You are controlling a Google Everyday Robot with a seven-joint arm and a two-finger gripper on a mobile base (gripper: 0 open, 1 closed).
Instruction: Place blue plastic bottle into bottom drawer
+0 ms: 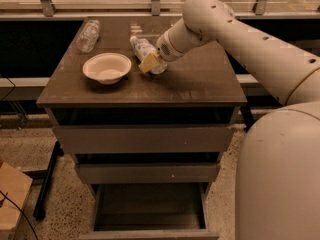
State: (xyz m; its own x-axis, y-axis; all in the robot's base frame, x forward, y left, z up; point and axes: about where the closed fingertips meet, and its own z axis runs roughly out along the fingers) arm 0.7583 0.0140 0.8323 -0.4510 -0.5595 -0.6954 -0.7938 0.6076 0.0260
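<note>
The blue plastic bottle [142, 47] lies on the dark tabletop [200, 84], cap toward the back left, just right of the white bowl [106, 67]. My gripper [150, 62] is down at the bottle's near end, touching or covering it, with the arm reaching in from the right. The bottom drawer [150, 210] stands pulled out at floor level, its dark inside showing behind the low front panel.
A smaller clear bottle without a label [88, 35] lies at the table's back left. The two upper drawers [142, 139] are closed. A cardboard box [11, 200] and a cable sit on the floor at the left. My robot body fills the right side.
</note>
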